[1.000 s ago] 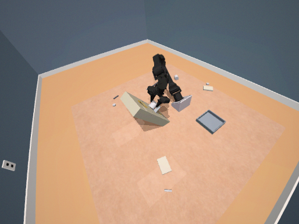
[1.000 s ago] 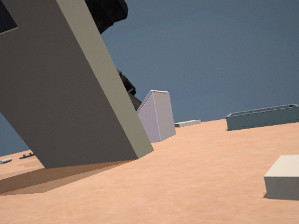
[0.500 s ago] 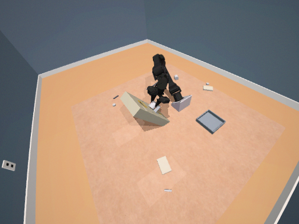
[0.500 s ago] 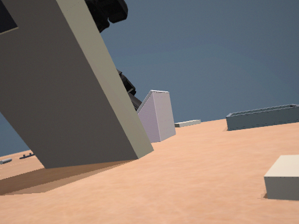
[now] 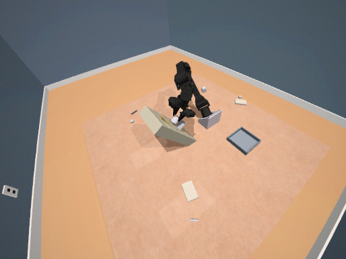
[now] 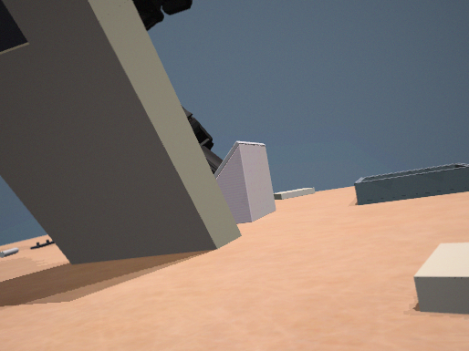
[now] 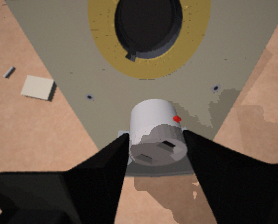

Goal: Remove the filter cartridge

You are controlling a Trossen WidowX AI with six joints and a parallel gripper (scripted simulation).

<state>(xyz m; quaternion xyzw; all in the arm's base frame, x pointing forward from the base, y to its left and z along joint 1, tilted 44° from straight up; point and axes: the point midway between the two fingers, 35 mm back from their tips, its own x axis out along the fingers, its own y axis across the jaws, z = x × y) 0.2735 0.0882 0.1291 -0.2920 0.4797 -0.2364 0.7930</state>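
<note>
The white round cartridge (image 7: pixel 154 119) (image 5: pixel 174 120) is out of its socket and rests at the lower part of the tilted service panel (image 5: pixel 175 136) (image 6: pixel 137 126) (image 7: pixel 65 65), on a grey ledge (image 5: pixel 182 126). Two slots and a red mark show on it in the wrist view. My gripper (image 7: pixel 155 136) (image 5: pixel 176 118) is shut on the cartridge, one finger on each side. The socket, a dark hole in a yellow ring (image 7: pixel 100 40), is empty. The tray (image 5: pixel 228 139) (image 6: pixel 406 188) lies apart from the panel, to the right in the top view.
A pale lilac wedge-shaped block (image 5: pixel 210 120) (image 6: pixel 259 180) stands beside the arm, between the panel and the tray. A cream block (image 5: pixel 190 190) (image 6: pixel 447 294) lies in front. Another cream block (image 5: pixel 240 101) and several small parts lie farther out.
</note>
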